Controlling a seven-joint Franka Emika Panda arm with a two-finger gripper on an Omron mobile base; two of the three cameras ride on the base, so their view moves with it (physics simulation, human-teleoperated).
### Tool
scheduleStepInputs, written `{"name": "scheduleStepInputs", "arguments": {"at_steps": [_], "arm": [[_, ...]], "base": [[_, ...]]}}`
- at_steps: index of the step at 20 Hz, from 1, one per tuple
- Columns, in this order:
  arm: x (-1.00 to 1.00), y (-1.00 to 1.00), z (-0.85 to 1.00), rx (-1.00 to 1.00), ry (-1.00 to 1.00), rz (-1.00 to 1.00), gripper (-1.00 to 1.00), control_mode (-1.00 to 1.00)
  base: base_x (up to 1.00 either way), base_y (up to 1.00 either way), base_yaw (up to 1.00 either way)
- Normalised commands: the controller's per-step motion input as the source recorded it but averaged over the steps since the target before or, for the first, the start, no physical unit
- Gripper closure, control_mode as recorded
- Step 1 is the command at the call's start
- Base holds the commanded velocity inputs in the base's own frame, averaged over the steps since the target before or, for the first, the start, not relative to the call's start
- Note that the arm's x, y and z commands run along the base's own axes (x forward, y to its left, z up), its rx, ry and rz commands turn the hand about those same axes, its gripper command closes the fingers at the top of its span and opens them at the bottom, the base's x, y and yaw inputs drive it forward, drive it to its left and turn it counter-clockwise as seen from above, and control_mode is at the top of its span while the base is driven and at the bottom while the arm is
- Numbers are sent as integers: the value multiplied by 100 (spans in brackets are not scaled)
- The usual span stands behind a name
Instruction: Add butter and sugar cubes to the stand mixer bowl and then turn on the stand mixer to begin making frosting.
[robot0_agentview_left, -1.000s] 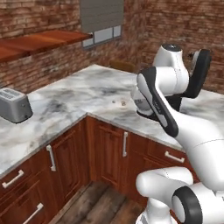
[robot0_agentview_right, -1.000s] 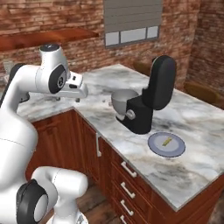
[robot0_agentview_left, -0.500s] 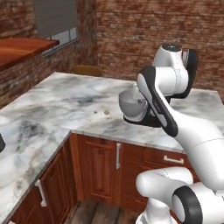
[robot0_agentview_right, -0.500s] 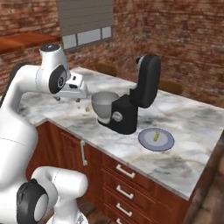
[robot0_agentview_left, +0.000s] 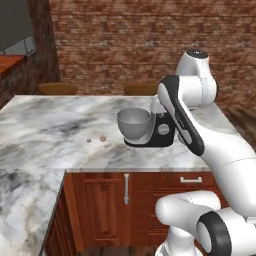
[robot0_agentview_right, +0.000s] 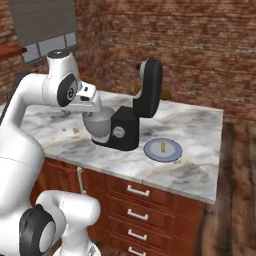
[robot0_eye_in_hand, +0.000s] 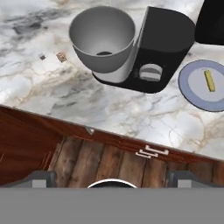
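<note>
Base has swung round: you now face the marble counter (robot0_agentview_left: 60, 130) square-on. Stand mixer (robot0_agentview_right: 131, 120) sits centred, stand mixer bowl (robot0_eye_in_hand: 103, 37) empty, butter (robot0_eye_in_hand: 209, 80) on the plate (robot0_eye_in_hand: 192, 89) just right, sugar cubes (robot0_eye_in_hand: 61, 57) left. Gripper (robot0_eye_in_hand: 111, 177) hangs released, nothing picked yet.

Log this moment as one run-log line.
gripper: open, empty | butter: on plate | stand mixer bowl: empty | sugar cubes: on counter

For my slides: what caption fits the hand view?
Empty stand mixer bowl, butter waiting on plate beside the mixer.
</note>
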Motion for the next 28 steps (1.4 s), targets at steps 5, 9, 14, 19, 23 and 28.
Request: {"name": "scheduleStepInputs", "arguments": {"at_steps": [5, 9, 14, 19, 23, 28], "arm": [[0, 0, 0, 0, 0, 0, -100, 100], [0, 0, 0, 0, 0, 0, -100, 100], [0, 0, 0, 0, 0, 0, -100, 100], [0, 0, 0, 0, 0, 0, -100, 100], [0, 0, 0, 0, 0, 0, -100, 100], [0, 16, 0, 0, 0, -8, -100, -100]], "base": [[24, 48, -34], [37, 23, -23], [47, 4, -19], [48, 26, -19], [25, 35, -18], [3, 15, -7]]}}
